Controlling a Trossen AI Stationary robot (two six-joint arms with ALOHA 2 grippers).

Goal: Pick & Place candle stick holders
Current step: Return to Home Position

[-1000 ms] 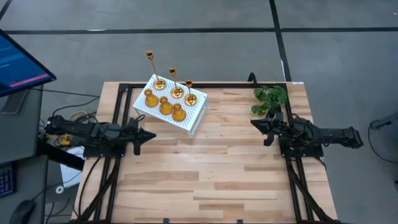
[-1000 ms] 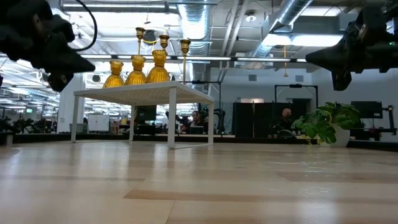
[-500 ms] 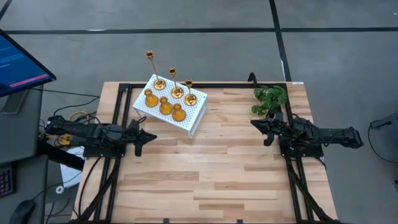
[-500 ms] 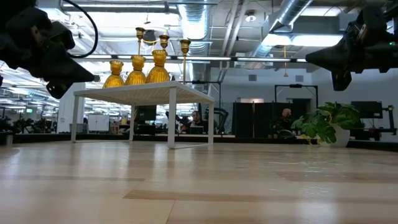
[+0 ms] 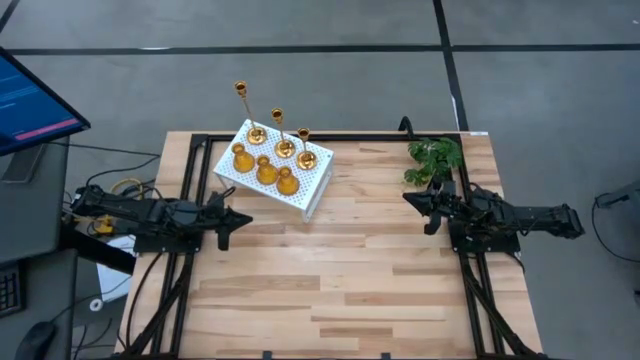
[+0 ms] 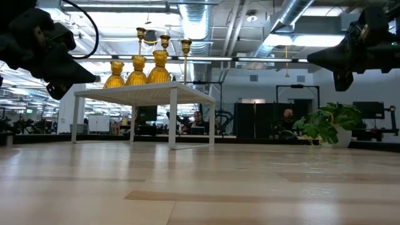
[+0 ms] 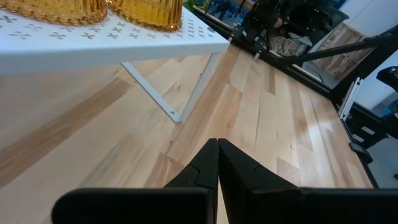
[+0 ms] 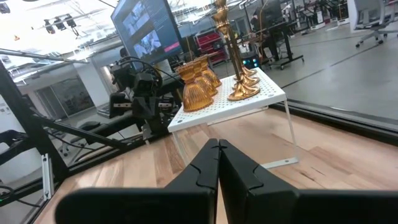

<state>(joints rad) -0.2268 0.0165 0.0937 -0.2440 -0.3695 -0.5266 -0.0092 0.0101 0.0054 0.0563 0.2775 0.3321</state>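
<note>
Six candle stick holders [image 5: 268,157] on white shelf [image 5: 312,180], well apart from left gripper [image 5: 246,219] and right gripper [image 5: 406,198]; both pincers pressed closed, empty.

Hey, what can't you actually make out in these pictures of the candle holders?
Left wrist view: bell-shaped holders cut off by the top edge.
Low view: two tall holders' bases hidden behind the bell-shaped ones.
High view: plant's pot hidden under its leaves.

Counted were: tall-stemmed candle stick holders [image 5: 285,148] 3 | short bell-shaped candle stick holders [image 5: 265,171] 3 | white shelf [image 5: 318,173] 1 | plant [image 5: 435,160] 1 | robot arms [image 5: 150,212] 2 | monitor [image 5: 35,100] 1
</note>
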